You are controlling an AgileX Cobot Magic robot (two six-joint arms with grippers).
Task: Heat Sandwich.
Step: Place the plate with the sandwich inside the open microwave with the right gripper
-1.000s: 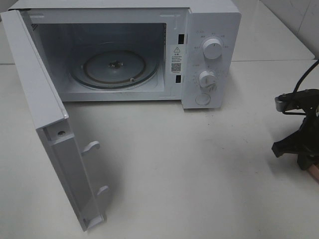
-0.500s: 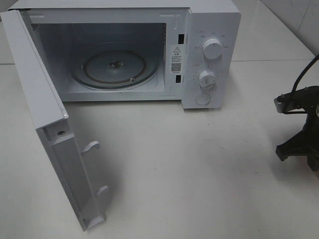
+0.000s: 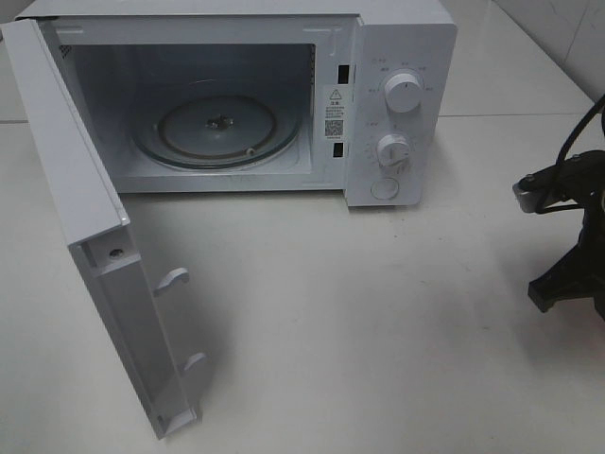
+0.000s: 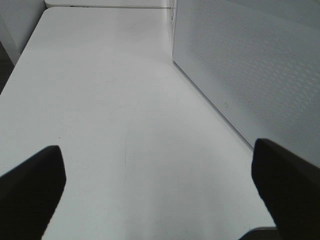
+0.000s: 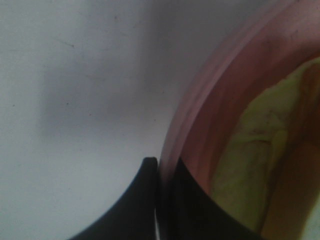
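Black right gripper (image 5: 159, 170) pinches the rim of the round pink plate (image 5: 200, 100), yellowish-green sandwich (image 5: 255, 145) aboard; black left gripper (image 4: 157, 185) gapes wide beside the white microwave (image 4: 250, 65).

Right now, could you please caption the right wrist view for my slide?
Right gripper pinching rim of round pink plate carrying yellowish-green sandwich.
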